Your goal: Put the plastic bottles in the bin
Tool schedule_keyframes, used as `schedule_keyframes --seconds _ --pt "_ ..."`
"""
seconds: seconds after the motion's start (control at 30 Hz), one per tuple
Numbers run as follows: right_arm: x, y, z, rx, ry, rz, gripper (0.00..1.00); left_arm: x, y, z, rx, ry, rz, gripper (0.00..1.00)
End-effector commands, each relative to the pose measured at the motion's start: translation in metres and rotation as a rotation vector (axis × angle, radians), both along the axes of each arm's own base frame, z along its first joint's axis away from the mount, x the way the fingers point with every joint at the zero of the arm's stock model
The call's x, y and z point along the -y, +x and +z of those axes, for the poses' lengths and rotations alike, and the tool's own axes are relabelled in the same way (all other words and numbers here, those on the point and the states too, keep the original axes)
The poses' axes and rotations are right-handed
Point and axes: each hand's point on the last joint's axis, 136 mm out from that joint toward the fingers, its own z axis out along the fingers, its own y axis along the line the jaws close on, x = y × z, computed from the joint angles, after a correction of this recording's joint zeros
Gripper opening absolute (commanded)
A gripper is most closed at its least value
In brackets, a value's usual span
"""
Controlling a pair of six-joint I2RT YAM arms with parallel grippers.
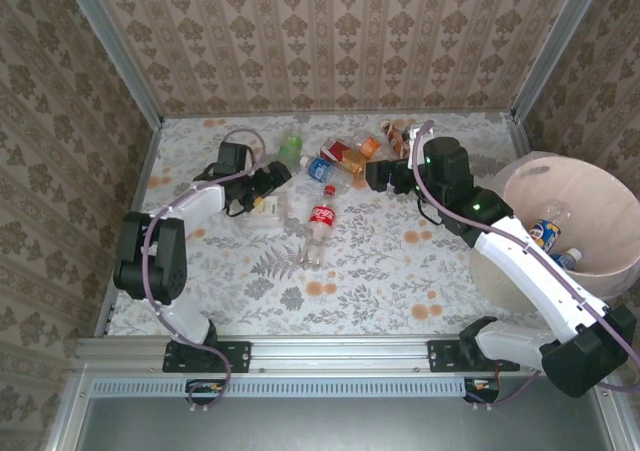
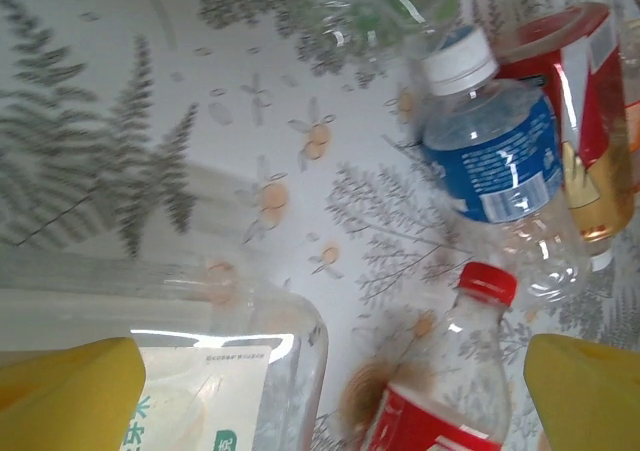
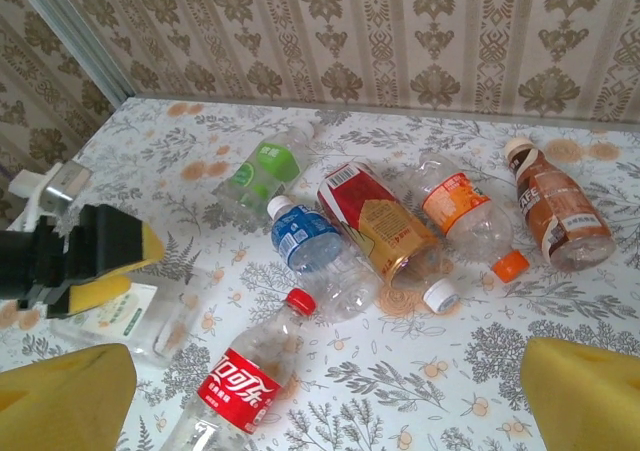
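My left claw [image 1: 272, 178] and right claw [image 3: 322, 399] are both spread wide, nothing held. Nearest me, mid-desk: Coca-Cola bottle [image 1: 321, 218], with a white-labelled clear box by my left claw. Farther on, the blue-labelled bottle [image 3: 300, 239] and its row lie toward the far edge. Bin [image 1: 600, 186] at the right edge, bottles inside. Risk: the bottles are round and crowded, so closing off-centre could squirt one away or knock its neighbour rolling.
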Motion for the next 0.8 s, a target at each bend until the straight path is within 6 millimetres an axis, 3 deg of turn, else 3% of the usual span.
schedule_keyframes --seconds 0.0,0.23,0.4,0.57,0.63,0.77 --pt "-0.003 0.007 0.015 0.038 0.020 -0.015 1.00 -0.029 -0.035 -0.024 -0.126 0.108 0.012 1.00" --pt "-0.009 0.011 0.013 0.030 0.011 -0.005 1.00 -0.035 -0.046 0.018 -0.103 0.167 0.029 1.00" --pt "-0.012 0.013 0.011 0.029 0.001 0.002 1.00 -0.055 -0.042 0.033 -0.041 0.384 -0.010 1.00" --pt "-0.011 0.013 0.009 0.032 -0.023 0.000 1.00 -0.048 -0.036 0.043 0.085 0.533 -0.330 1.00" --pt "-0.010 0.014 0.009 0.033 -0.032 0.001 1.00 -0.046 -0.042 0.041 0.108 0.629 -0.467 1.00" --pt "-0.012 0.017 0.007 0.034 -0.051 0.010 1.00 -0.027 -0.064 0.029 0.064 0.646 -0.751 1.00"
